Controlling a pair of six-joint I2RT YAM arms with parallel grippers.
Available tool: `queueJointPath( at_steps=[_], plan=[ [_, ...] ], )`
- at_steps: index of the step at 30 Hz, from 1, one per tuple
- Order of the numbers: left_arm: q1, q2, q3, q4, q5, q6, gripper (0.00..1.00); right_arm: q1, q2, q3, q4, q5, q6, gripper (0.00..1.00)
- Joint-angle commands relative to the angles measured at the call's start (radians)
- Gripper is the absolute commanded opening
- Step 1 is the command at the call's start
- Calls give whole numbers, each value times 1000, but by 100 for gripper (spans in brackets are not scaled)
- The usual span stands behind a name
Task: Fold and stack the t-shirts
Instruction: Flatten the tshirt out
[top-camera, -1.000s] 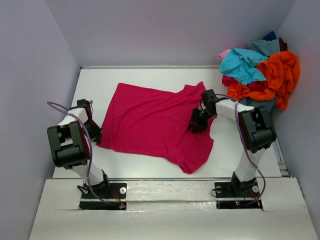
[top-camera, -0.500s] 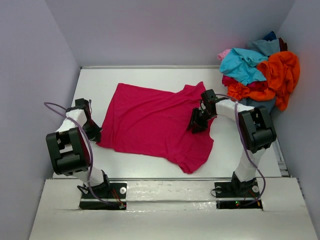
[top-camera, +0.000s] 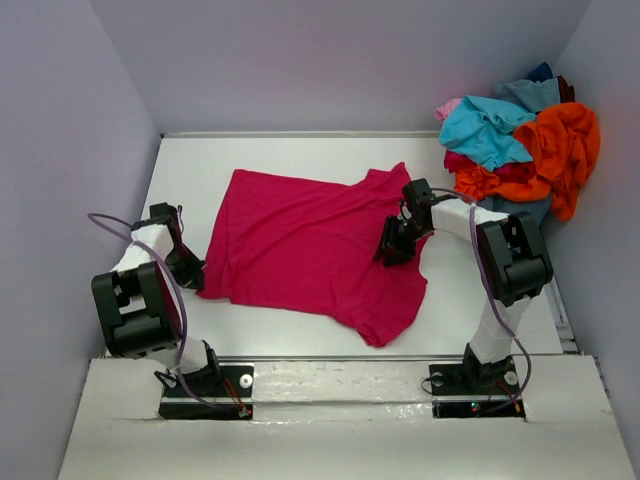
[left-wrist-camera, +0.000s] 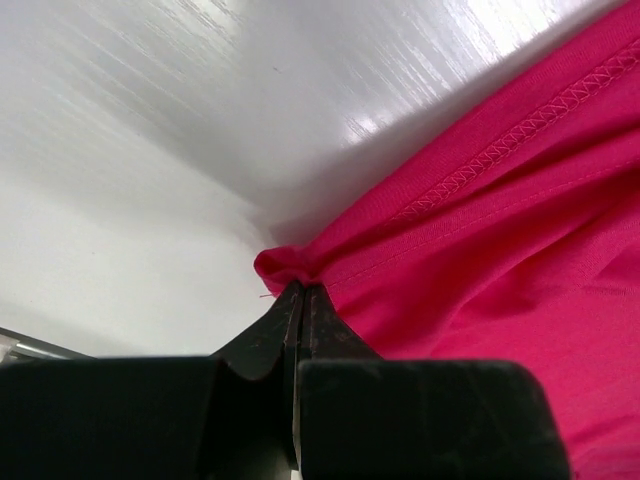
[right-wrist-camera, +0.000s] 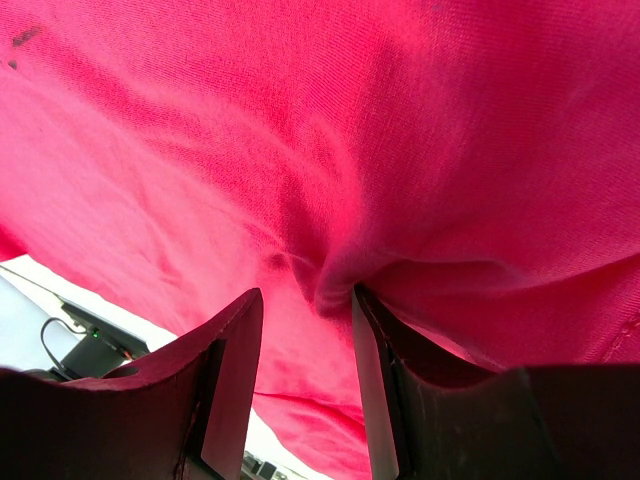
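Observation:
A crimson-magenta t-shirt (top-camera: 310, 245) lies spread and wrinkled on the white table (top-camera: 300, 150). My left gripper (top-camera: 192, 278) sits at its near left corner. In the left wrist view the left gripper (left-wrist-camera: 300, 288) is shut on a pinch of the hemmed crimson cloth (left-wrist-camera: 500, 230). My right gripper (top-camera: 392, 250) rests on the shirt's right side, below the collar. In the right wrist view the right gripper (right-wrist-camera: 306, 293) has its jaws apart and pressed into the cloth (right-wrist-camera: 350, 130), with a raised fold against the right finger (right-wrist-camera: 375, 380).
More t-shirts are heaped in the far right corner: turquoise (top-camera: 485, 130), orange (top-camera: 565, 145), pink (top-camera: 450, 107) and dark blue (top-camera: 540, 72). Walls close in the table at the back and on both sides. Bare table shows left of the shirt and behind it.
The left arm's elbow has swung toward the near edge, with its gripper still at the shirt's corner. The right arm has not moved.

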Motion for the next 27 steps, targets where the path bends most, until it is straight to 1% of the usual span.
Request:
queueJointPath(
  at_steps=[1, 11, 23, 27],
  plan=[
    [21, -42, -1, -42, -12, -4, 6, 14, 79, -68, -25, 127, -49, 48],
    [82, -45, 2, -41, -16, 10, 6, 14, 79, -46, -39, 127, -57, 48],
    [110, -56, -19, -38, -13, 20, 6, 14, 120, 86, -91, 143, -77, 48],
    [110, -56, -19, -35, -7, 22, 6, 14, 128, 88, -88, 136, -71, 48]
  ],
)
